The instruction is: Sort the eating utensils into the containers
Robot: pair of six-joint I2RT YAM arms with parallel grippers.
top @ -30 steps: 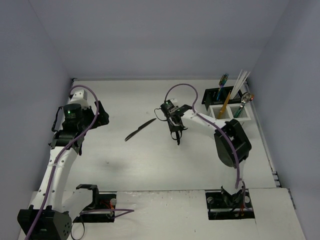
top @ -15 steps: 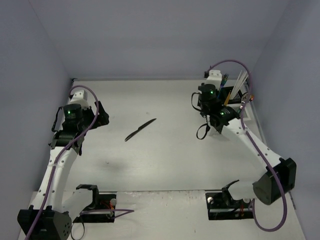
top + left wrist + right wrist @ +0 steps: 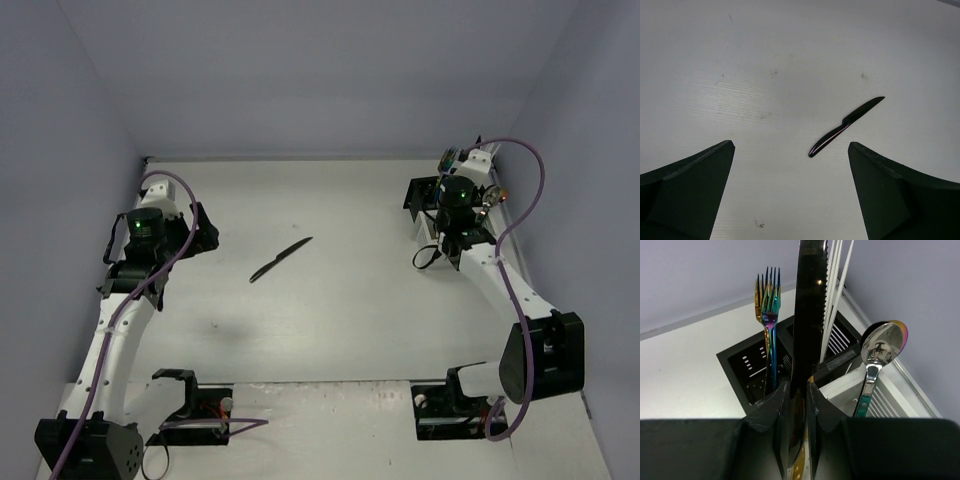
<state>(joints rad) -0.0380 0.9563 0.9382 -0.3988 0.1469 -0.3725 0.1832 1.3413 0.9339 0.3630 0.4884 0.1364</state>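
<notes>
The pale grey surface (image 3: 330,310) is crossed by the white right arm (image 3: 490,275), stretched to the far right corner. A black slotted plastic caddy (image 3: 747,367) and a white slotted caddy (image 3: 885,397) stand there side by side. The right fingers (image 3: 765,420) are pinched narrow on a black serrated knife (image 3: 810,305), whose blade points up, away from the caddies. It is close beside an iridescent metal fork (image 3: 769,310) standing in the black caddy and a mirror-bright spoon (image 3: 882,342) by the white one. A clean drop likely calls for centring the knife over an open compartment, clear of the standing utensils, and lowering before release. The left fingers (image 3: 690,185) hang spread wide and empty above a second slim black knife (image 3: 846,126), lying alone mid-surface.
</notes>
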